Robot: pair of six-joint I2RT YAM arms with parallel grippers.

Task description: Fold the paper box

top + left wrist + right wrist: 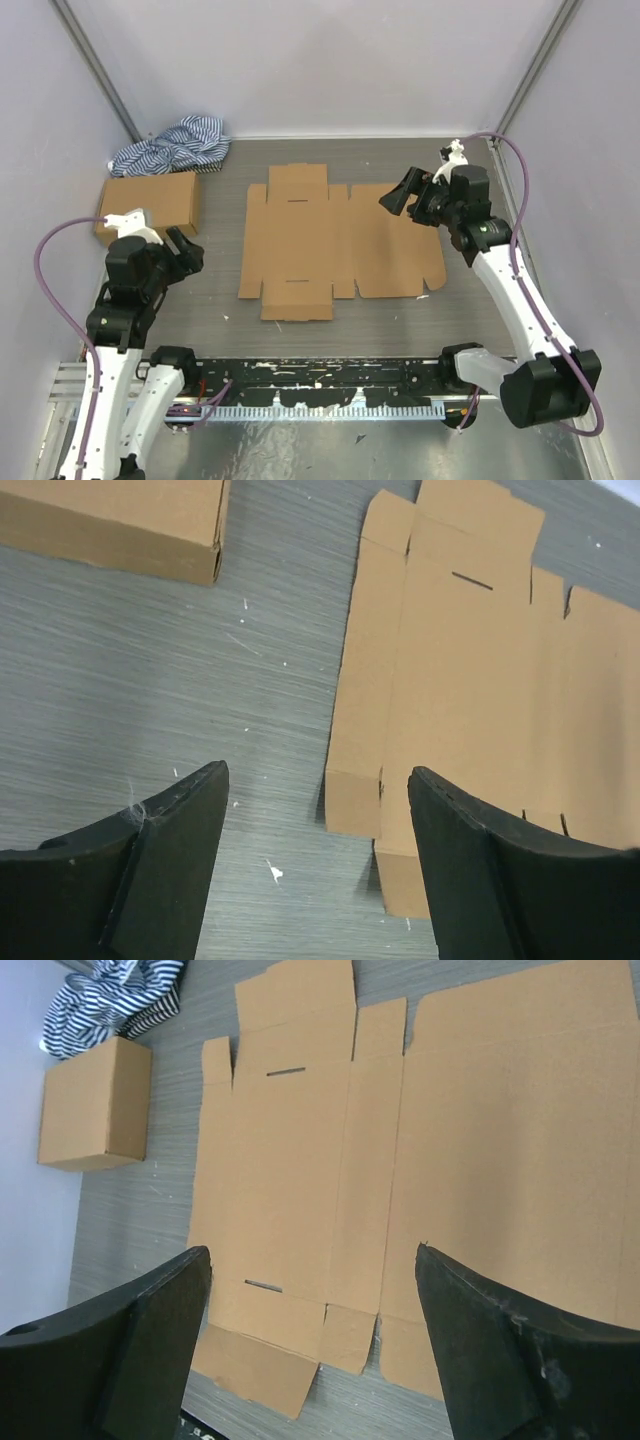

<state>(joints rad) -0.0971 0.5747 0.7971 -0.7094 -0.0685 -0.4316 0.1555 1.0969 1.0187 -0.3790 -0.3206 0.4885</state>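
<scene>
The paper box point(340, 240) lies opened out flat on the grey table point(220, 290), every flap and tab spread, with nothing folded up yet. It sits between the two arms.

The left claw point(188, 248) stands with its two dark fingers well apart and has hold of nothing. Bare tabletop shows below the gap between them. In its wrist view the flat cardboard lies ahead and off to the claw's right, with the blank's near left corner showing just past the right finger. A ready-made box point(150, 203), closed and brown, rests ahead to the claw's left, well apart from it.

The right claw point(400, 192) also gapes wide and grips nothing. It hangs above the blank's broad right-hand panel, close to the far edge, and the wrist view shows the cardboard spreading beneath and beyond both fingers. The fingertips do not touch the sheet. Far beyond this claw, past the blank's other side, lies a striped cloth point(175, 148) bunched next to the closed box
</scene>
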